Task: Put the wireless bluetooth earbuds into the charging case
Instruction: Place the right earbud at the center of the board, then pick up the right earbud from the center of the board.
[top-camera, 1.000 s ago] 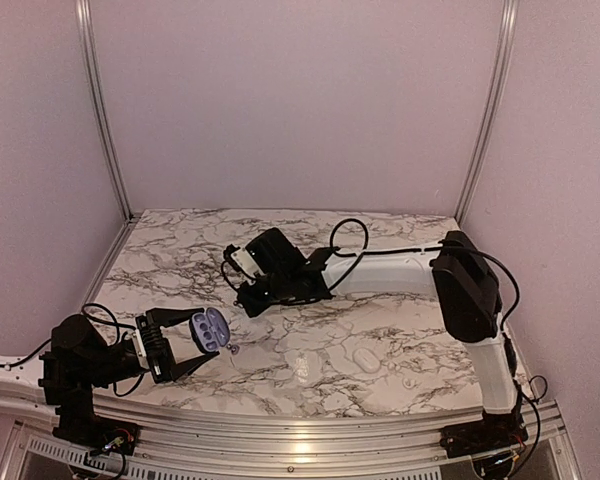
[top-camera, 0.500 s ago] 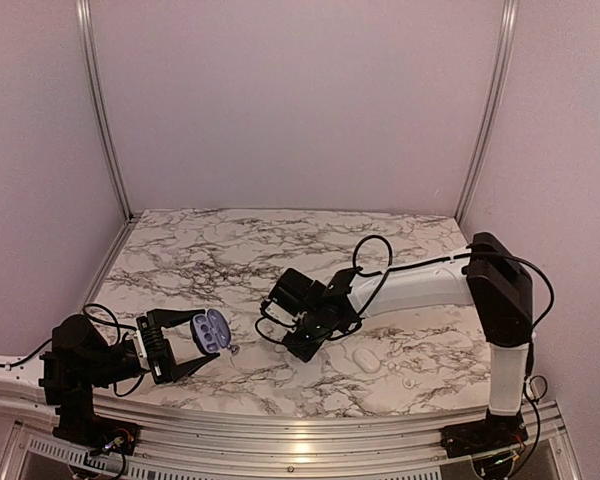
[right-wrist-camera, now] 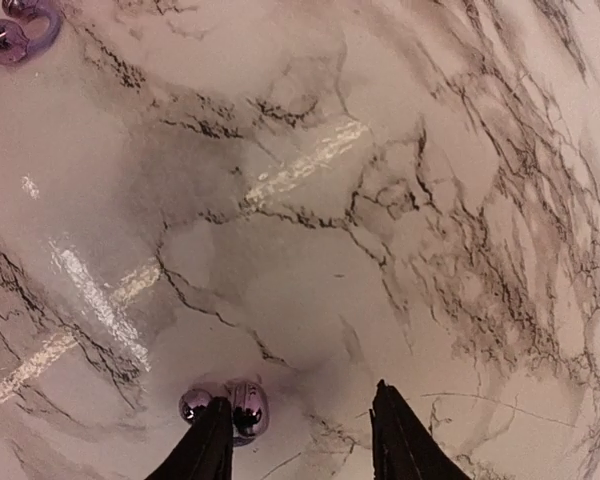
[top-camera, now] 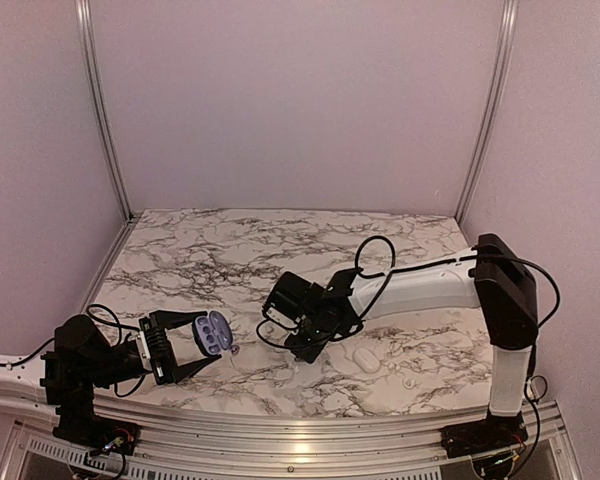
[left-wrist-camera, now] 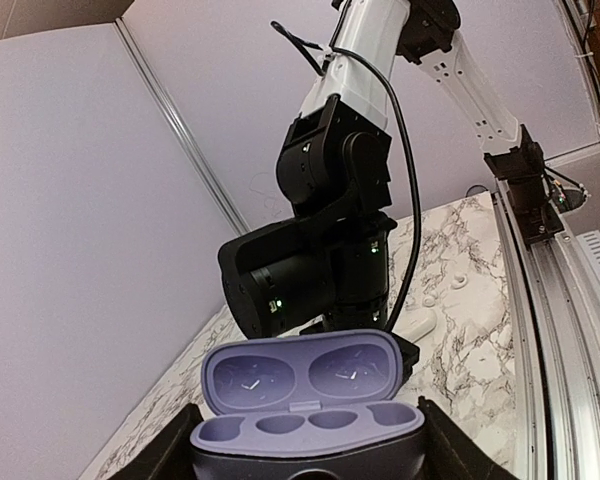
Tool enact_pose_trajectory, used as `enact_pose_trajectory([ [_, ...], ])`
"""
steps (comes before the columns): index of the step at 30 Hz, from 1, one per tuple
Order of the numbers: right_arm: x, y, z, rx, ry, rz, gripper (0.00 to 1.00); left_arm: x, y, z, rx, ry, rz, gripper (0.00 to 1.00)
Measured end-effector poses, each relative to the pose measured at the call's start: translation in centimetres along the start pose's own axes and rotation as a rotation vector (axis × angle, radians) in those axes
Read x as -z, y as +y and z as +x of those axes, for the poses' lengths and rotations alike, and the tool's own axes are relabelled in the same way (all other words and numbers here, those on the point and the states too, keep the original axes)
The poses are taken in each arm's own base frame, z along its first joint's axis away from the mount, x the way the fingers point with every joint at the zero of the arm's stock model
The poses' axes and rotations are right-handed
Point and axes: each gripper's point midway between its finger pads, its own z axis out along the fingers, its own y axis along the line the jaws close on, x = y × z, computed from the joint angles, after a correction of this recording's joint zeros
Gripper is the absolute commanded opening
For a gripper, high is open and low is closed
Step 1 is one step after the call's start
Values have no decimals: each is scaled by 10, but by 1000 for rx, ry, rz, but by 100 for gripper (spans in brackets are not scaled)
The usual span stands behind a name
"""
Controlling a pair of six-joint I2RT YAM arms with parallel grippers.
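Step in hand: picking up the first bud, I'd say. No bud sits in any of the case's wells that I can see.
Charging case (left-wrist-camera: pixel 305 405): lid swung open, lavender inside facing the right arm.
Left gripper (left-wrist-camera: pixel 308 450): clamped on the case from both sides, holding it out at the table's (top-camera: pixel 180 265) near left.
Right gripper (right-wrist-camera: pixel 300 440): a little to the right of the case, pointing down at the marble, fingers parted with nothing between them.
Nearer earbud (right-wrist-camera: pixel 235 408): lying on the marble, off-centre, right against the inner side of one finger. I can't tell whether they touch.
Other earbud (right-wrist-camera: pixel 5 30): at the corner of the right wrist view, well away from the fingers. Its place relative to the case isn't clear.
White oval thing (top-camera: pixel 365 358): on the marble, on the far side of the right gripper from the case.
Next move: probably shift sideways so the bud sits midway between the fingers, then close gently, because something so small and shiny could skitter away. After that, carry it to the case and line it up with a well.
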Motion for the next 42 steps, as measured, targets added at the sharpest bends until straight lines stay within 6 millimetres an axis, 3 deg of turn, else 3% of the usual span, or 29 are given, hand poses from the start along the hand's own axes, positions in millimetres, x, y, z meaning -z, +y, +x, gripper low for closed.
enact_pose_trajectory([
  [8,71,-20,1,-315,-236,-109,39,0,-1,1,0,3,2,41],
  [10,78,-20,7,-396,-282,-158,36,0,0,0,0,2,2,41],
  [18,37,12,47,-602,-242,-329,30,0,-1,-1,3,-4,7,41],
  [24,32,20,28,-639,-287,-396,20,0,-1,0,3,-3,7,41],
  [29,16,24,22,-648,-277,-405,11,-1,-2,1,4,4,10,40],
  [42,-2,14,21,-669,-264,-348,16,-1,-4,4,4,14,16,40],
])
